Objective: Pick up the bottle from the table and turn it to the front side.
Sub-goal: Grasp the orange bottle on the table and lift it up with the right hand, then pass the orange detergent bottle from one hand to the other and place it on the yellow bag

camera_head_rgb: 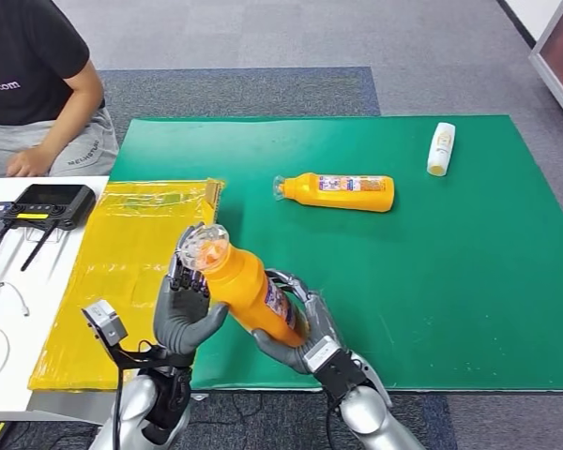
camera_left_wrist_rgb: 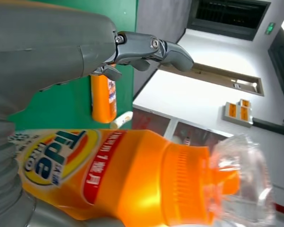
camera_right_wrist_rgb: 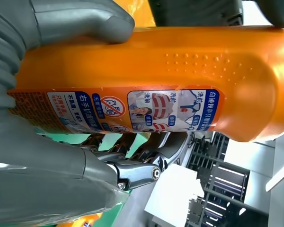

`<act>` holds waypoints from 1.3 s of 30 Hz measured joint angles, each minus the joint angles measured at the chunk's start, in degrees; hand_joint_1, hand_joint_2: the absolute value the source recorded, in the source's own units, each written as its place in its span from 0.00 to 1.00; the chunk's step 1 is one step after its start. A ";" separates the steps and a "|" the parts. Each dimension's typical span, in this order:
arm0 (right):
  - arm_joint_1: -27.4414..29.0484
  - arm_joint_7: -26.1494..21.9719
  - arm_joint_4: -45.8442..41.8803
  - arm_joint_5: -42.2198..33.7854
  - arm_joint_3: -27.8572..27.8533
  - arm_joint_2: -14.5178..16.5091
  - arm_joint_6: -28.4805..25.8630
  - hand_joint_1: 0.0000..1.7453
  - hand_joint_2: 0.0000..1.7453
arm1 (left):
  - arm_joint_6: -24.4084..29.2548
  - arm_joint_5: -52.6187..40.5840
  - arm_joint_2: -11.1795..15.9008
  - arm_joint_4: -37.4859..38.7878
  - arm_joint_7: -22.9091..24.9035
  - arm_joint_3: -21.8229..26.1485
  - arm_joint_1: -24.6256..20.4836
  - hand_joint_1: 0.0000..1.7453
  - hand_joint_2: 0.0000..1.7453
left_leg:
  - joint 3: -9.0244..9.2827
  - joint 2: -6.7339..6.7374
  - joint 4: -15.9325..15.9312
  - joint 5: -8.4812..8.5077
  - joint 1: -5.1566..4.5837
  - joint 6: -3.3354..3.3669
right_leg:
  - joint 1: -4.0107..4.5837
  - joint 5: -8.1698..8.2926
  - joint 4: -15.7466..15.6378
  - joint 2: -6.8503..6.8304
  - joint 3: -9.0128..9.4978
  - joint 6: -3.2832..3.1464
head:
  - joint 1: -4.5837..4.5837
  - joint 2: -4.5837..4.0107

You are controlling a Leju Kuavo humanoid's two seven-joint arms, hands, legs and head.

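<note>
Currently I have the bottle (camera_head_rgb: 247,291) lifted off the worktop (camera_head_rgb: 477,281), tilted, cap toward the camera. Right hand (camera_head_rgb: 303,328) fingers wrap its base; left hand (camera_head_rgb: 187,305) is open beside the neck, presumably to rotate it. Second bottle (camera_head_rgb: 339,192) lies on the green mat; grey carpet around.
</note>
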 joint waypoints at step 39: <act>-1.04 -1.80 1.60 2.64 1.38 0.32 -2.38 1.00 1.00 | -5.44 -9.76 3.86 3.30 4.83 -5.30 -8.75 1.00 1.00 | -0.01 0.00 0.00 0.02 0.00 -0.02 | 0.00 0.01 0.01 0.00 0.00 -0.01 | 0.01 0.00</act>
